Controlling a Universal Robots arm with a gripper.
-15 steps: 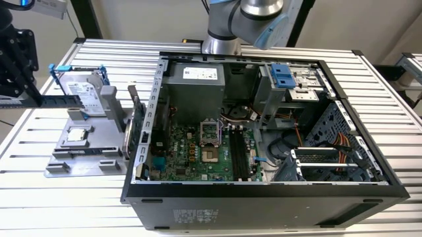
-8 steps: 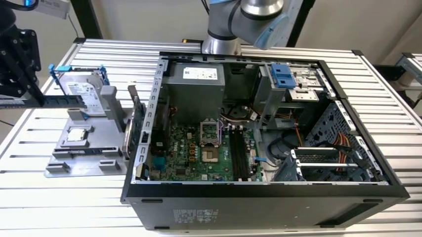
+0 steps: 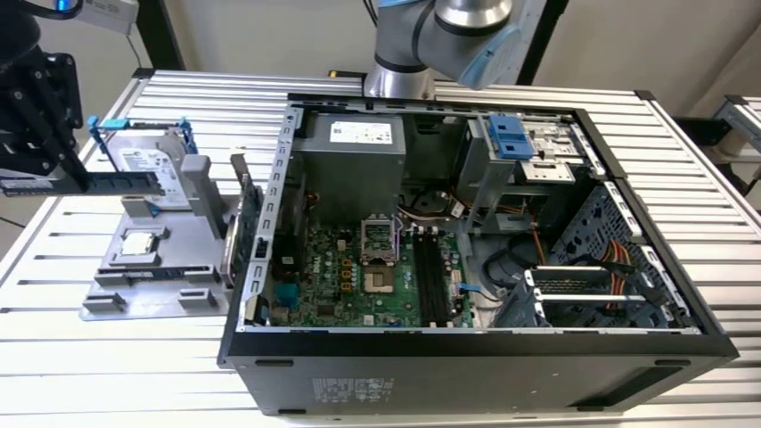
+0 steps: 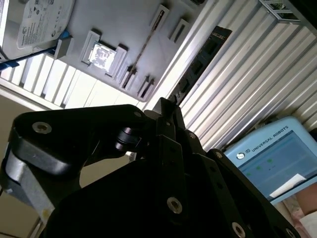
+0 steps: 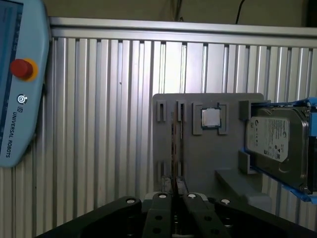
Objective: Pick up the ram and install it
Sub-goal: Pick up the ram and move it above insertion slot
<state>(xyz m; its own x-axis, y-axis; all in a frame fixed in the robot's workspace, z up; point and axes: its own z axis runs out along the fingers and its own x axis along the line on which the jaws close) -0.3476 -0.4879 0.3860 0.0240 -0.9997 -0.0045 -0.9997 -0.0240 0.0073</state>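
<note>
The ram (image 3: 113,181), a thin blue-green stick, hangs level above the grey holder tray (image 3: 155,276) at the exterior view's left. My black gripper (image 3: 53,178) is shut on it near its middle. In the first wrist view the ram (image 5: 173,144) appears edge-on as a thin line running out from the shut gripper (image 5: 174,186) over the tray (image 5: 198,153). The second wrist view shows the gripper (image 4: 168,106) and the same thin edge of the ram (image 4: 146,44). The dark ram slots (image 3: 434,281) lie on the motherboard inside the open computer case (image 3: 476,343).
On the tray sit a small square CPU (image 3: 141,241) and a silver hard drive (image 3: 149,165) in a blue frame. Inside the case are a power supply (image 3: 351,152), a CPU socket (image 3: 380,259) and a blue drive cage (image 3: 511,138). A teach pendant (image 5: 20,79) lies on the slatted table.
</note>
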